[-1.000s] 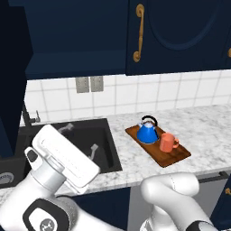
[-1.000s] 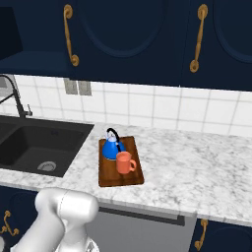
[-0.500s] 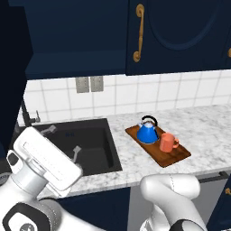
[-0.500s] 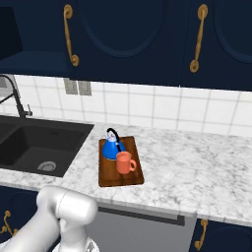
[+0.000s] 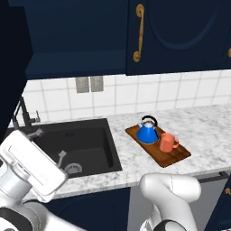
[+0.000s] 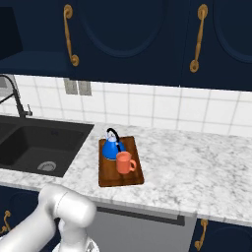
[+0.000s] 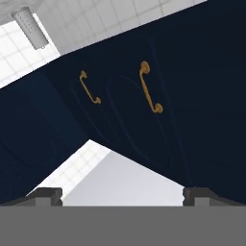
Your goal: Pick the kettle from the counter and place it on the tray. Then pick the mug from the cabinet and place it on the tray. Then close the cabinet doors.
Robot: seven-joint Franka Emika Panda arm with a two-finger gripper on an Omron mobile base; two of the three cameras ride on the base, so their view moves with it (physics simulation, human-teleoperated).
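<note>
The blue kettle (image 5: pixel 147 132) (image 6: pixel 113 147) stands on the far end of the brown tray (image 5: pixel 178 157) (image 6: pixel 105 177), which lies on the marble counter (image 5: pixel 207 131) (image 6: pixel 197 167). The orange mug (image 5: pixel 167 142) (image 6: pixel 124 163) sits on the tray just in front of the kettle. Above, the navy cabinet door (image 5: pixel 180 36) (image 6: pixel 128 34) with a brass handle (image 5: pixel 139 32) (image 6: pixel 69 34) is closed. Left of it the cabinet (image 5: pixel 76 40) stands open, with a dark door panel (image 5: pixel 13 67) swung out. My gripper (image 7: pixel 123 194) is open and holds nothing. It looks up at navy doors with two brass handles (image 7: pixel 150 86).
A black sink (image 5: pixel 74 146) (image 6: pixel 34 145) with a dark faucet (image 5: pixel 25 115) (image 6: pixel 15 96) lies left of the tray. A white tiled wall with an outlet (image 5: pixel 89 84) runs behind the counter. My white arm (image 5: pixel 29 169) fills the lower left of the left base view.
My white arm has swung left and lower in the left base view. The kettle, mug and tray have not moved.
</note>
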